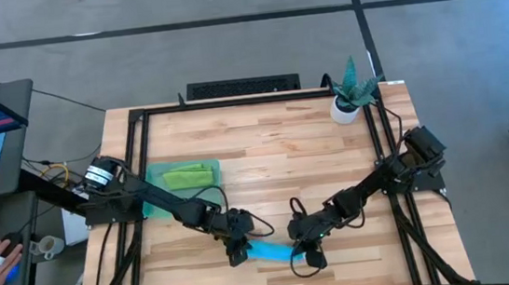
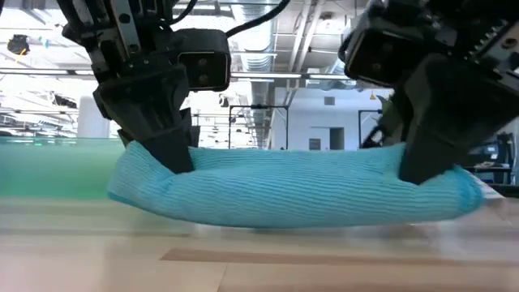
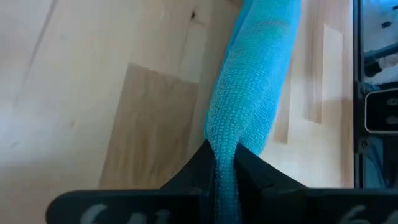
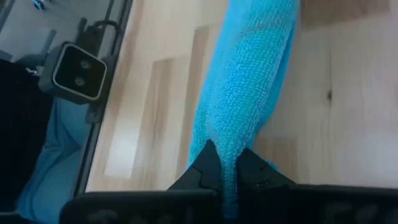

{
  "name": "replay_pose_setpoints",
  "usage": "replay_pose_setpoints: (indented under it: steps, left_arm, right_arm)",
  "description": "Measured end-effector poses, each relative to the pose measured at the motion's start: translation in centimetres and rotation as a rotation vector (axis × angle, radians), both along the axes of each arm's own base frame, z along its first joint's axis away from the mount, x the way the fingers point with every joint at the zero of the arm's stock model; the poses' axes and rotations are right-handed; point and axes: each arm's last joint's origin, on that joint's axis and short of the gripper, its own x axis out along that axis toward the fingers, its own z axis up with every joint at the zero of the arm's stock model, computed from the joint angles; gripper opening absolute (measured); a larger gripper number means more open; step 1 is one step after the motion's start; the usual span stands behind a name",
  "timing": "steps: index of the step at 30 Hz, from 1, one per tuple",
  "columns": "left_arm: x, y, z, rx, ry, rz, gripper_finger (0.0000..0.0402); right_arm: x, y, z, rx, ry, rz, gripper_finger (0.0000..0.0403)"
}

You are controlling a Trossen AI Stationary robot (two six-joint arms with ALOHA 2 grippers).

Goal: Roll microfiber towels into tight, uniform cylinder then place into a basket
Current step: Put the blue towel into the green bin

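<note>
Blue towel (image 2: 292, 191) roll: left tool (image 3: 225, 163), right tool (image 4: 225, 163) pinch opposite ends; no writing legible.

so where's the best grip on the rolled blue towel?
At its two ends, from above. The blue towel is a long horizontal roll; the left hand and right hand already pinch one end each, which probably keeps it from unrolling or sagging.

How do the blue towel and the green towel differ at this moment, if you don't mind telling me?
The blue towel is rolled into a long cylinder; the green towel is rolled up too. The blue towel is pinched at its ends by the left gripper and right gripper; the green towel sits untouched in the basket. Both are soft, brightly coloured cloths.
</note>
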Motion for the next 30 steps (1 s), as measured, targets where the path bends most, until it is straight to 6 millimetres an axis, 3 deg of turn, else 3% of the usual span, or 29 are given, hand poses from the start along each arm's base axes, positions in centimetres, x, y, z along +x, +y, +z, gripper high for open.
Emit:
replay_pose_setpoints:
  steps: [10, 18, 30]
  left_arm:
    - [-1.9, 0.8, 3.2, 0.031, 0.036, 0.003, 0.0014]
    - [-4.5, 1.9, 6.1, 0.101, 0.081, 0.004, 0.0014]
    - [-9.1, 4.1, 10.0, 0.223, 0.149, 0.083, 0.0014]
  right_arm:
    - [2.4, -1.0, 1.9, -0.038, -0.086, 0.019, 0.0027]
    - [5.5, -2.3, 5.0, -0.088, -0.215, 0.05, 0.0024]
    - [8.9, -7.1, 7.9, -0.186, -0.378, -0.033, 0.0024]
